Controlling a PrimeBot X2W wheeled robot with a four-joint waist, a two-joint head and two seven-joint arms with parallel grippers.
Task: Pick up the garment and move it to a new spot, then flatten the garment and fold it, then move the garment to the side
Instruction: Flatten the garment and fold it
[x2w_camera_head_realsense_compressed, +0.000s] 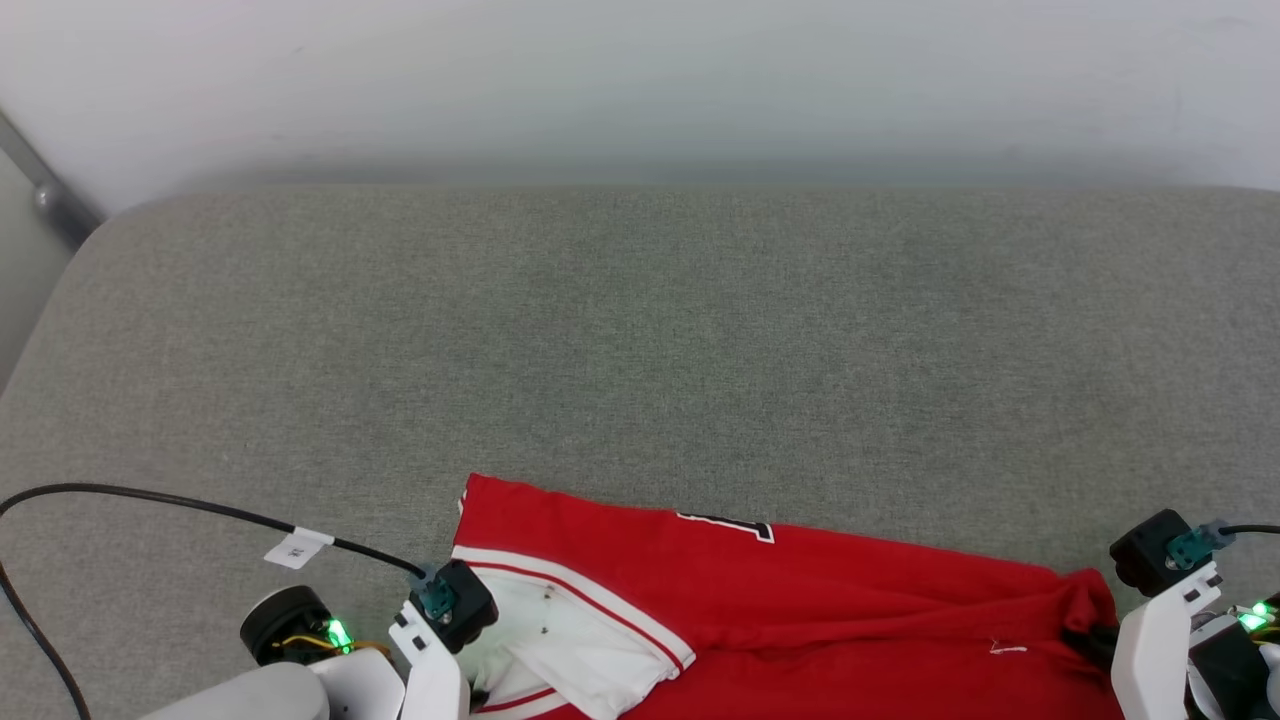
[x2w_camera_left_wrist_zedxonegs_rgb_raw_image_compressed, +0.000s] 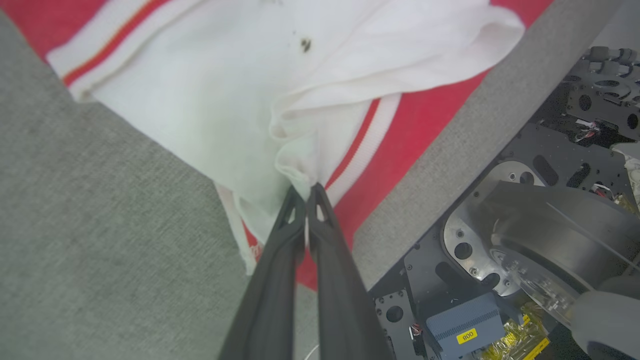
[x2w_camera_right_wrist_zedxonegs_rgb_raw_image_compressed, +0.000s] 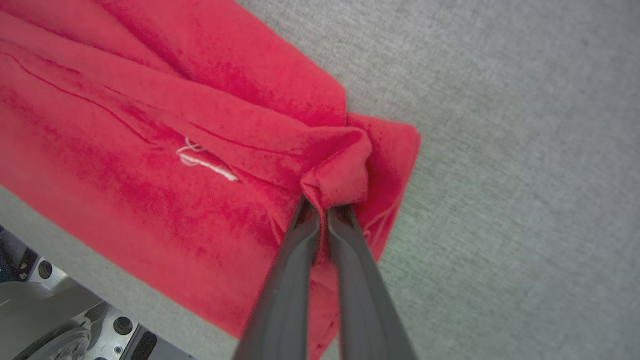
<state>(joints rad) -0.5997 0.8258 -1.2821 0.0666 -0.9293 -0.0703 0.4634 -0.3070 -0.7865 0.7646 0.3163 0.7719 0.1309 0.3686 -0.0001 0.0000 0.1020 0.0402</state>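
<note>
At near table edge, garment lying rumpled, left end effector clamped on white sleeve fold, right end effector clamped on bunched red corner. Soft, light, limp; probably best held at corners, stretched taut. Red body, striped white sleeve, small white stitched mark, black numeral farther back.

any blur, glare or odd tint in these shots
Head view: soft even light, far edge hazy, faint green cast on the grey surface. Left wrist view: wide-angle bend, white sleeve of the garment very bright. Right wrist view: red cloth oversaturated, slightly soft, green tinge beside it.
</note>
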